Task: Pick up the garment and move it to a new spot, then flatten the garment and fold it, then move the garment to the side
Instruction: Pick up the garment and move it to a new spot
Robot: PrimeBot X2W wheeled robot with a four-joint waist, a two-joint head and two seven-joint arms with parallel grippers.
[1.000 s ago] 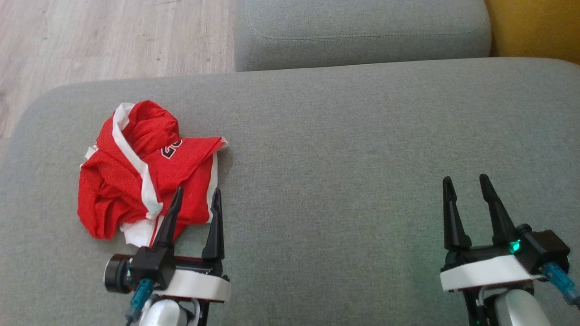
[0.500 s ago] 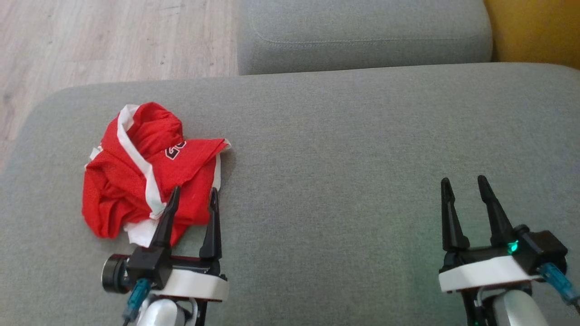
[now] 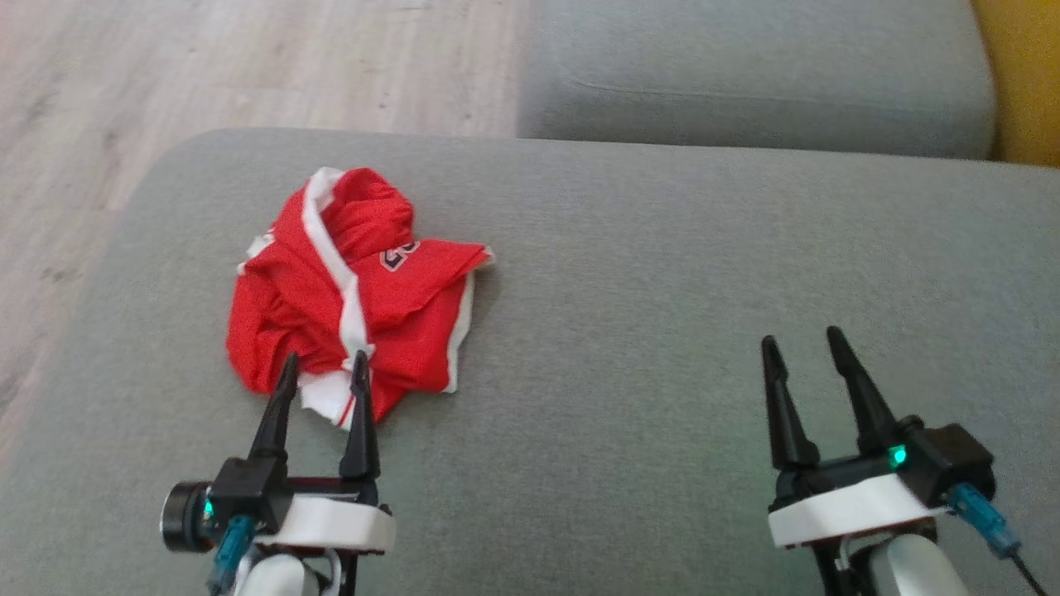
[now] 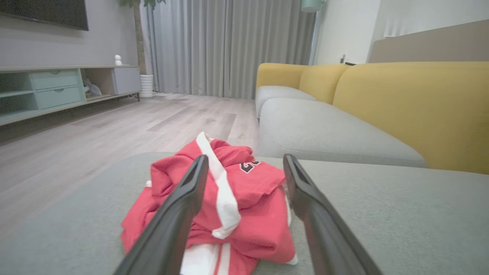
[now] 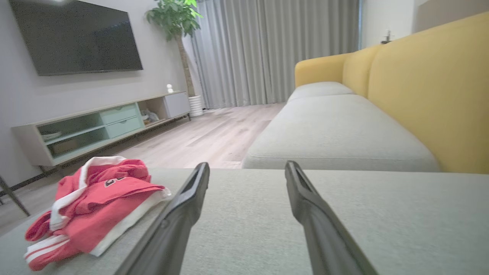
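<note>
A crumpled red garment [image 3: 356, 290] with white trim lies on the left part of the grey cushion [image 3: 629, 298]. My left gripper [image 3: 323, 368] is open just in front of its near edge, fingertips over the white hem. The left wrist view shows the garment [image 4: 248, 198] bunched between and beyond the two spread fingers. My right gripper [image 3: 799, 341] is open over bare cushion at the lower right, far from the cloth. In the right wrist view the garment [image 5: 99, 202] lies off to the left of the gripper [image 5: 248, 168].
The cushion's rounded left edge drops to a pale wood floor [image 3: 166, 74]. A second grey seat cushion [image 3: 745, 74] lies beyond, with a yellow backrest [image 3: 1027, 74] at the right. A TV unit [image 5: 95, 122] and curtains [image 4: 229, 46] stand across the room.
The head camera has swung left, so the whole picture shifted right. Against the garment, my left gripper has moved toward its left front corner. Both grippers stay open.
</note>
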